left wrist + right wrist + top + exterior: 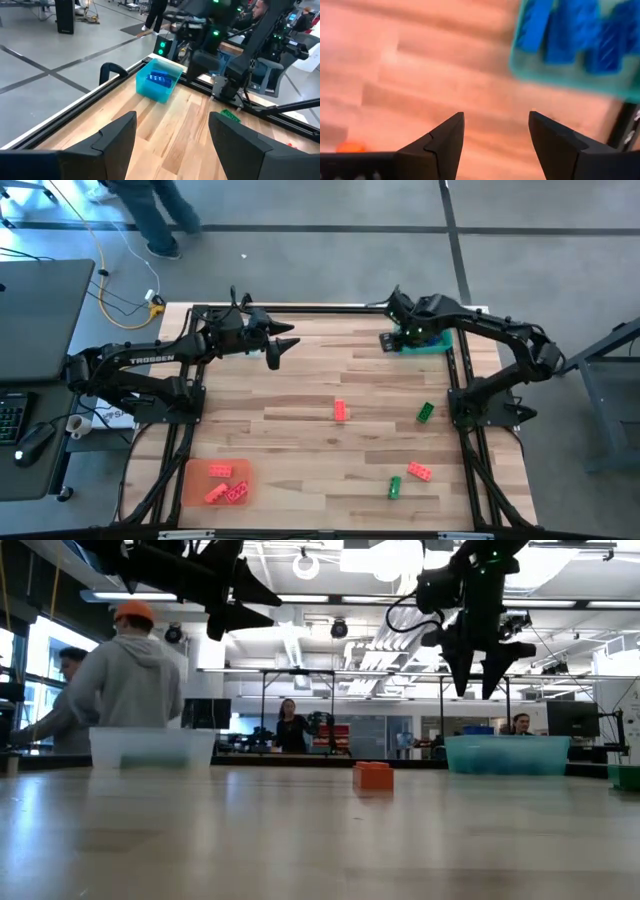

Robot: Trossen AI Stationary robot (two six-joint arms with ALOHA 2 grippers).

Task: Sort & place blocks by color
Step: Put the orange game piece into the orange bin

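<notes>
Pale wood planks make up the table (300, 380) under me, with a wide workshop floor around it and people standing in the room behind.

My right claw (392, 308) hangs high over the far right corner, right at the teal tray (440, 343). Its fingers (440, 142) stand apart with nothing between them; below them I see bare wood and the tray's edge. Blue blocks (159, 78) lie inside that tray.

My left claw (285, 340) hovers over the far middle of the table, also spread and empty, pointing toward the teal tray.

Loose blocks remain on the wood. One red block (340, 411) lies near the centre. A green block (425, 412) lies to its right, near my right arm's base. Closer to the near edge, another red block (420, 471) sits just beside a second green block (394, 488).

At the near left corner an orange tray (195, 490) holds three red blocks (225, 485). From table height I also see a clear tray (152, 748) at the far left; I cannot tell what it holds.
</notes>
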